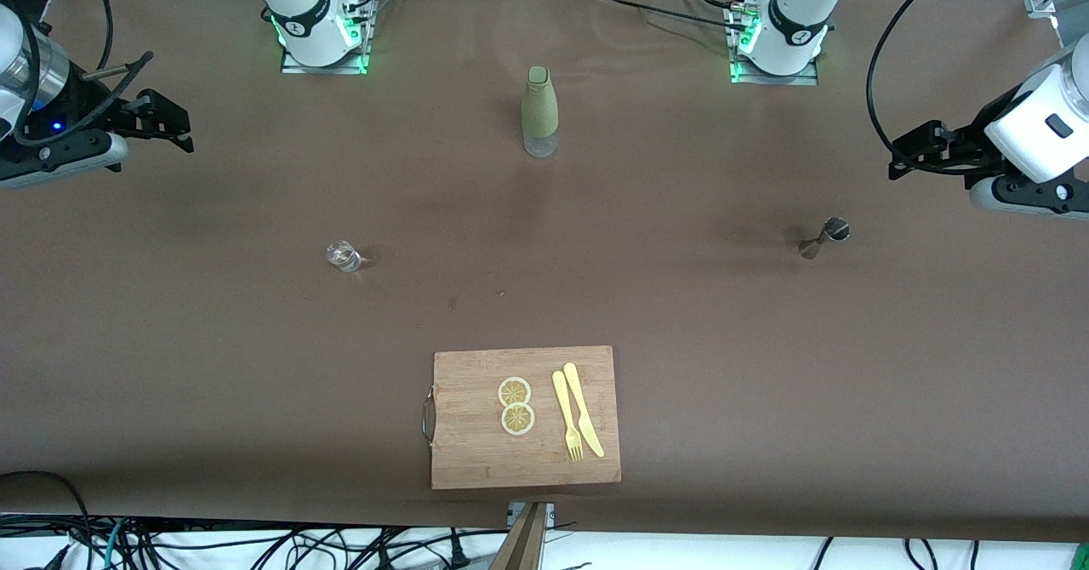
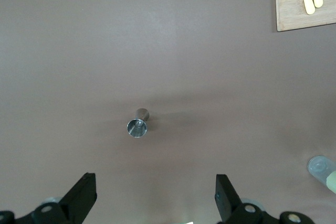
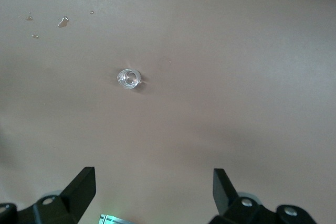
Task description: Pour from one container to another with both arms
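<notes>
Nothing is poured yet: both tools hang wide and empty, left tool [image 1: 902, 162] at frame right edge, right tool [image 1: 174, 128] at frame left. Jigger [image 1: 823, 238] and small glass [image 1: 344, 255] stand untouched at mid-frame on the counter [image 1: 681, 340].

A plain brown table [image 1: 255, 366] carries a bottle [image 1: 540, 111] with a speckled olive-green sleeve and a clear base. The small glass [image 1: 344, 255] is colourless and see-through; the jigger [image 1: 823, 238] is silver metal with a bright rim. The board [image 1: 476, 451] is pale tan wood with fine grain and a grey metal handle. On it lie two lemon slices [image 1: 515, 405], cream with yellow rims and darker segment lines, and a pale yellow fork [image 1: 566, 417] and knife [image 1: 583, 408]. The left gripper [image 2: 156, 200] and right gripper [image 3: 154, 195] have matte black fingers. Both arm bases are white with black bands and glow green.
</notes>
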